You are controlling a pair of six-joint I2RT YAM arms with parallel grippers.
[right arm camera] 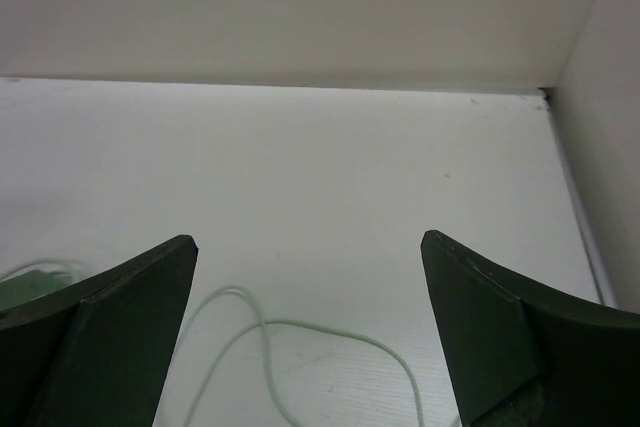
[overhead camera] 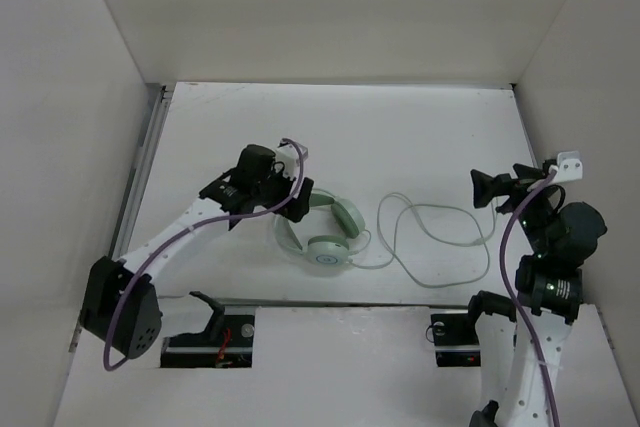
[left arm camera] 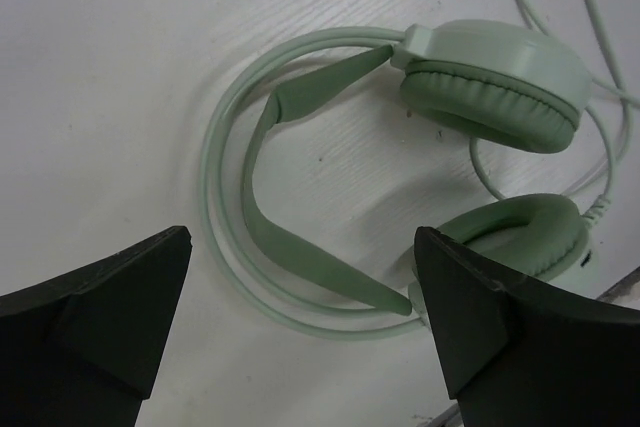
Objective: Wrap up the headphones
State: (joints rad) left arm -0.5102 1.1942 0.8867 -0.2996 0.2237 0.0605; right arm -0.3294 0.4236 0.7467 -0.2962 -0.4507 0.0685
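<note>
Seen from above, a white table [overhead camera: 420, 137] sits inside a pale-walled enclosure, with two robot arms rising from its near edge. The mint-green headphones [overhead camera: 325, 232] lie flat on the table a little left of centre, close to the near edge. The thin headband [overhead camera: 290, 237] curves out to the left and the two round ear cups sit close together on the right. A long whitish cable [overhead camera: 430, 237] runs from the cups to the right in loose, open loops across the table, ending near the right arm. The left arm, with a purple cable [overhead camera: 165, 247] along it, reaches in over the headphones. The left gripper [overhead camera: 298, 202] is above the upper left part of the headband. In the left wrist view, the left gripper [left arm camera: 302, 237] has its two dark fingers [left arm camera: 100, 327] spread wide with nothing between them. The headband [left arm camera: 290, 207] arcs beneath the gap, one ear cup [left arm camera: 490, 82] lies beyond, and the other ear cup [left arm camera: 520, 232] is just beside the right-hand finger. Whether that finger touches the cup cannot be told. The right gripper [overhead camera: 478, 191] is held off to the right, well apart from the headphones and pointing forward toward the far wall. In the right wrist view, the right gripper [right arm camera: 308, 239] is likewise spread wide and empty. A stretch of cable [right arm camera: 300, 325] lies on the table below it.
</note>
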